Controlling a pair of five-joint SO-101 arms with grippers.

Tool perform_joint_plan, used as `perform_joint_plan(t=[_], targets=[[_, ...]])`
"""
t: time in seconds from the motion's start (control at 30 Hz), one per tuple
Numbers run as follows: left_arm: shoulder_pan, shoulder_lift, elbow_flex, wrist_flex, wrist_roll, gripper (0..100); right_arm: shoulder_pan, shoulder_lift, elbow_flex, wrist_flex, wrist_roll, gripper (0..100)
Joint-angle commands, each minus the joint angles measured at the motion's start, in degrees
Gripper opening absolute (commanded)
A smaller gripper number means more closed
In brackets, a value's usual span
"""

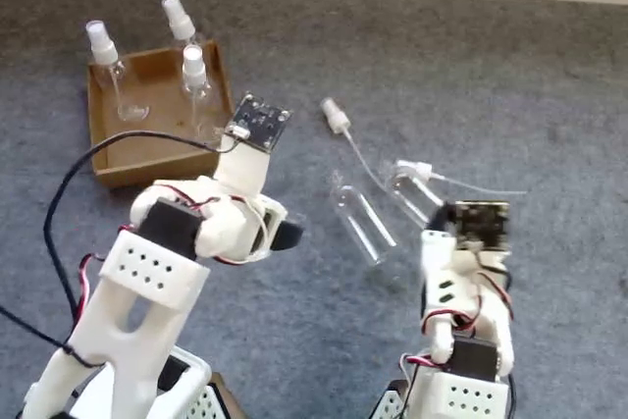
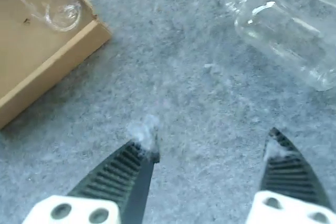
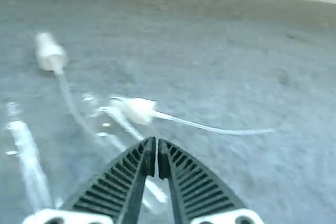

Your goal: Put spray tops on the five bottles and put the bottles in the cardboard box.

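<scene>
On desk (image 1: 549, 95), 2 bare bottles (image 1: 361, 226) lie by 2 loose tops (image 1: 337, 117); 3 capped bottles (image 1: 193, 76) stand in box (image 1: 147, 166). Both empty: left hand (image 2: 210, 140) apart, right hand (image 3: 156, 145) together. Risk: round bottle rolls if nudged off-centre.

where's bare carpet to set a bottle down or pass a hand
Bare: carpet between cardboard box and lying bottle, below the open left gripper; also the far right. Crowded: that bottle, second bottle and loose spray tops at the right gripper.
</scene>
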Motion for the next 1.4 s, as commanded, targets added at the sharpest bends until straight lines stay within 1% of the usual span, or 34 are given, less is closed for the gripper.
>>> perform_joint_plan(t=[0.0,0.17,0.27,0.4,0.47,0.6,0.73,0.83,0.93,1.07,1.27,1.37], targets=[[2.0,6.1,-6.1,0.3,3.3,26,10.2,-0.8,7.1,0.1,0.8,0.5],[2.9,17.7,-13.7,0.7,7.3,26,20.3,-0.8,7.3,3.0,0.4,0.5],[5.2,23.7,-17.6,0.7,9.0,26,24.8,-0.8,7.3,8.4,0.4,0.5],[7.9,28.8,-19.3,0.8,9.3,26,26.9,-0.8,7.3,21.8,0.4,0.5],[8.2,29.2,-19.2,0.8,11.4,27,27.0,-0.8,7.3,25.1,0.4,0.6],[8.2,29.2,-19.4,0.8,16.6,27,26.3,-0.8,7.4,27.0,0.4,0.6],[8.2,29.2,-19.9,0.0,16.7,27,22.0,-0.8,7.4,26.9,0.6,0.6],[8.2,29.2,-21.6,-1.8,16.7,27,16.7,-0.8,7.4,26.9,0.4,0.6],[8.2,29.6,-23.0,-1.4,16.8,27,11.9,-0.7,7.4,27.0,0.4,0.5],[8.2,29.8,-23.1,-1.4,17.3,27,10.5,-0.6,7.4,27.1,0.6,0.5],[8.2,29.8,-23.0,-1.8,30.1,27,10.5,-0.6,7.4,27.1,0.6,0.5],[8.2,29.8,-23.0,-1.8,33.0,27,10.5,-0.6,7.4,27.1,0.7,0.5]])
